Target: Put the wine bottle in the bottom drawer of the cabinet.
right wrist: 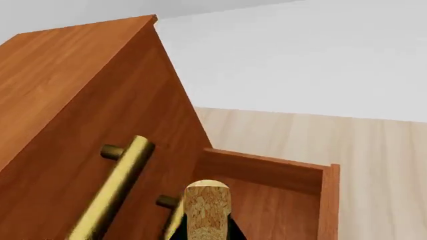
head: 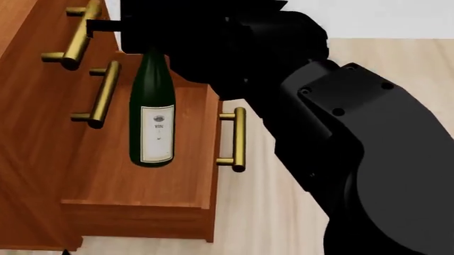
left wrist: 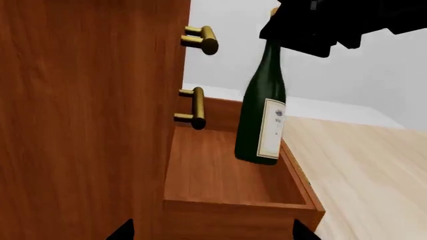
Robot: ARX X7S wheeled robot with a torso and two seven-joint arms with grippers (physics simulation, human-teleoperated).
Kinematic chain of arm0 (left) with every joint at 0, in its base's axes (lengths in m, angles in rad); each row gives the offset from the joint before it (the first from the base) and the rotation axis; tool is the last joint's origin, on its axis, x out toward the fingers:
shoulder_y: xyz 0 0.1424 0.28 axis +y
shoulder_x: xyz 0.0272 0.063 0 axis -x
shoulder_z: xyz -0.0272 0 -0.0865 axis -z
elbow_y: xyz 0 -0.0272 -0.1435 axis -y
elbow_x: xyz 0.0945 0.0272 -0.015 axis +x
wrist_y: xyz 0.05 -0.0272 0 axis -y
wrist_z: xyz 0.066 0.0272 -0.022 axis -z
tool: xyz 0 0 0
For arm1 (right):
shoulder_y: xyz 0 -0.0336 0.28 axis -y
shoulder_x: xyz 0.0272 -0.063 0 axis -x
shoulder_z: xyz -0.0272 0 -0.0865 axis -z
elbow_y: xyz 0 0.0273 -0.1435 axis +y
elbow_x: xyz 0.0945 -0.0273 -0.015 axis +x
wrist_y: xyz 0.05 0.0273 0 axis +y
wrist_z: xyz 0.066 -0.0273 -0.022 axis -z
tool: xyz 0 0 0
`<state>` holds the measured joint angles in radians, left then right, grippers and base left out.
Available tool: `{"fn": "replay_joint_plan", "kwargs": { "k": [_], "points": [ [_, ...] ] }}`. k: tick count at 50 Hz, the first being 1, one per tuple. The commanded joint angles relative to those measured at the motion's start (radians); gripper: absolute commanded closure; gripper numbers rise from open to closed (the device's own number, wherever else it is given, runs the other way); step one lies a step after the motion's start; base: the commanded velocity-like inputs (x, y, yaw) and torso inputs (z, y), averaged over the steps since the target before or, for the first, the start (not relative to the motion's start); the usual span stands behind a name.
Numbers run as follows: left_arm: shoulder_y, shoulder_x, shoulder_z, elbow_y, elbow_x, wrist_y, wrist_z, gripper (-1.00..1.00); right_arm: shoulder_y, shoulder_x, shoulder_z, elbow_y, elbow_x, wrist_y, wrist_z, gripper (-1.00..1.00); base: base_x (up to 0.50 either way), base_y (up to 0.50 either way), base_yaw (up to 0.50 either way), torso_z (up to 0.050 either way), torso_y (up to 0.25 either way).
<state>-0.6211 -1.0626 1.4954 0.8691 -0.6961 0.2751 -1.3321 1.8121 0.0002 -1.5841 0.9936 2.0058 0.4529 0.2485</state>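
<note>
Wine bottle: tall slender dark green glass bottle with tan cork and white label, upright over the pulled-out bottom drawer; whether its base touches the drawer floor I cannot tell.
Handling: by my judgement heavy for its width, rigid, smooth, slippery and breakable; bottom-heavy when carried from above.
Hold point: the neck just below the cork, where the right gripper meets it; the jaws look closed around the neck, though their tips are hidden.
Left gripper: only dark tips at the wrist view's edge; how far open, I cannot tell.
Bottom drawer: shallow reddish-brown wooden box, brass bar handle at 3 o'clock of the bottle.
Cabinet: reddish-brown wooden chest at 9 o'clock, two upper brass handles close beside the bottle.
Surface: pale wooden floor.
Room: plain white wall behind, nothing else visible.
</note>
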Motion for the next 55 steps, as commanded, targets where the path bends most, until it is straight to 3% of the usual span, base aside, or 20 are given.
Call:
{"fn": "replay_joint_plan", "kwargs": {
  "k": [1, 21, 55],
  "points": [
    [0.003, 0.003, -0.003, 0.002, 0.002, -0.006, -0.002, -1.0, 0.013, 0.0, -0.007, -0.01, -0.004, -0.003, -0.02, 1.0, 0.0, 0.0, 0.0, 0.0, -0.225],
    [0.007, 0.003, -0.013, -0.003, -0.008, -0.006, -0.004, -1.0, 0.003, 0.0, -0.014, -0.013, 0.033, 0.018, -0.037, 1.0, 0.0, 0.0, 0.0, 0.0, -0.171],
    [0.024, 0.004, -0.023, -0.011, -0.006, 0.004, 0.005, -1.0, -0.04, 0.0, -0.028, 0.008, 0.026, 0.039, -0.033, 1.0, 0.0, 0.0, 0.0, 0.0, 0.0]
  ]
}}
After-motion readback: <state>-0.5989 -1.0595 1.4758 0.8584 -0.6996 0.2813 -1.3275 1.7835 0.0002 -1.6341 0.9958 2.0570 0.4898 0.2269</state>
